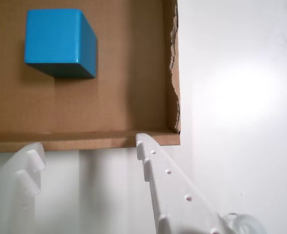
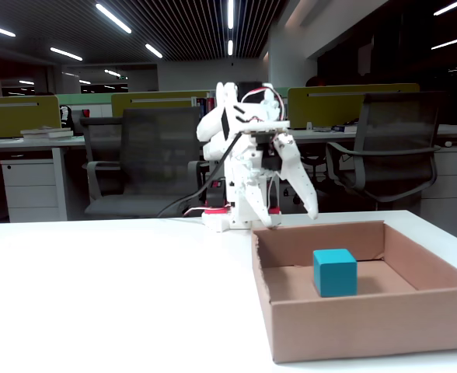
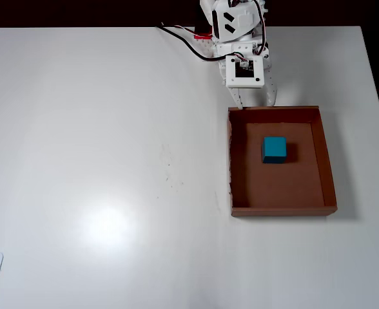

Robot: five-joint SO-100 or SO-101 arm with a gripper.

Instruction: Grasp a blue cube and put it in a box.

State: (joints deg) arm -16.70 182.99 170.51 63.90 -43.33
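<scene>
Already the blue cube sat flat on the floor of the box, near the box's middle and a little toward the wall nearest my base, touching none of the low walls. My end effector hung empty with its jaws spread apart, raised over the tabletop just outside that same box wall; in the wrist view both fingers showed on the near side of the wall, with the cube well beyond them. As I judged it, the placing was done and so was the retreat, and I was holding still. To retreat well I had needed to lift clear of the box rim before swinging away, since the torn cardboard edge stood close to my fingertips and a low sideways sweep could have snagged it and dragged the box, cube and all. Keeping the jaws apart cost nothing, as there was nothing left to hold.
</scene>
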